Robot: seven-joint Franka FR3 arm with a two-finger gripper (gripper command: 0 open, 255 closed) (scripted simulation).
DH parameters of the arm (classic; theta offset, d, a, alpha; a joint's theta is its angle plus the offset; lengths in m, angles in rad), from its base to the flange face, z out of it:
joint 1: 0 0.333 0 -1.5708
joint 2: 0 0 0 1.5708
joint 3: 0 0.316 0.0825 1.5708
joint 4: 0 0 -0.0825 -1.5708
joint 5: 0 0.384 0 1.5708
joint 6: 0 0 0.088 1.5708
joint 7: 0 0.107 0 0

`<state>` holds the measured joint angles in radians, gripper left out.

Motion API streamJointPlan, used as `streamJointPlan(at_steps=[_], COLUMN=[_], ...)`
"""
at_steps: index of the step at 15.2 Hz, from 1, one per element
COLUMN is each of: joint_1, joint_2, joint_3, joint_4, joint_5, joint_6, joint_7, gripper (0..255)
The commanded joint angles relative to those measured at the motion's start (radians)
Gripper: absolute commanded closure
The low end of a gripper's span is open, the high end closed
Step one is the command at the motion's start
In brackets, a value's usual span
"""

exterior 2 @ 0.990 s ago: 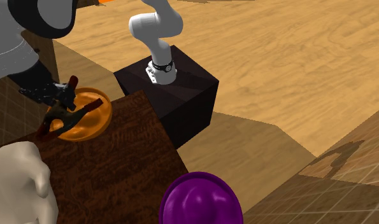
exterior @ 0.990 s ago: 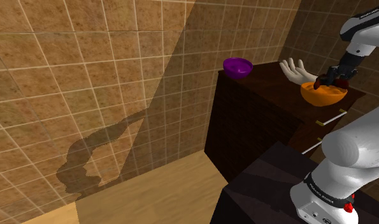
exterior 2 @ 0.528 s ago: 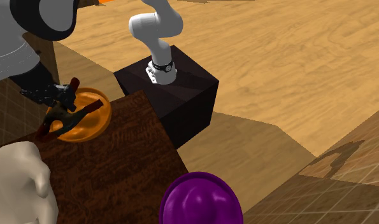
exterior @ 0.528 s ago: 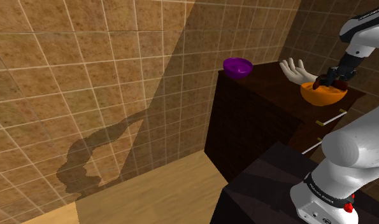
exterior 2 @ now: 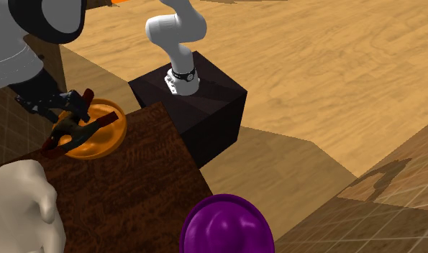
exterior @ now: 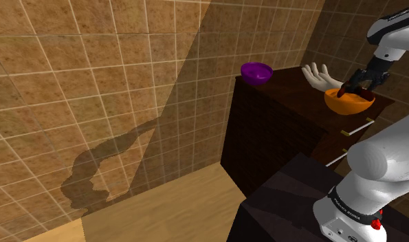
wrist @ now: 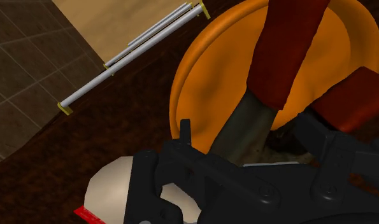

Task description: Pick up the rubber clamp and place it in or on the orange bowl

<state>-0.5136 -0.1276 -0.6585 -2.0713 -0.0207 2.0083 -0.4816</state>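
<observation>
One black clamp (exterior 2: pixel 83 129), dark red handles, let go by black gripper (exterior 2: pixel 61 108); long axis slanted, handles pointing down over one orange bowl (exterior 2: pixel 111 138) at edge of dark dresser top (exterior 2: pixel 140 180).

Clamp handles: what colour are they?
The clamp handles are dark red; the wrist view shows them best.

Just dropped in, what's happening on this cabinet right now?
The arm's black gripper has opened and the red-handled clamp rests tilted on the orange bowl on the dark wooden cabinet. It has just been released. A purple bowl and a pale hand-shaped object sit on the same top.
</observation>
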Motion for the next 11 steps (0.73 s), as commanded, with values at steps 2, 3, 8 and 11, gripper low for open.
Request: streamJointPlan(at_steps=[2,3,8,11], joint_1=[0.0,0.0,0.0,0.0], joint_2=[-0.025,-0.03,-0.03,-0.03], joint_3=[0.007,0.009,0.009,0.009], joint_4=[0.063,0.085,0.085,0.085], joint_5=[-0.015,-0.018,-0.018,-0.018], joint_6=[-0.084,-0.11,-0.11,-0.11], joint_7=[0.012,0.015,0.015,0.015], gripper=[0,0,0,0])
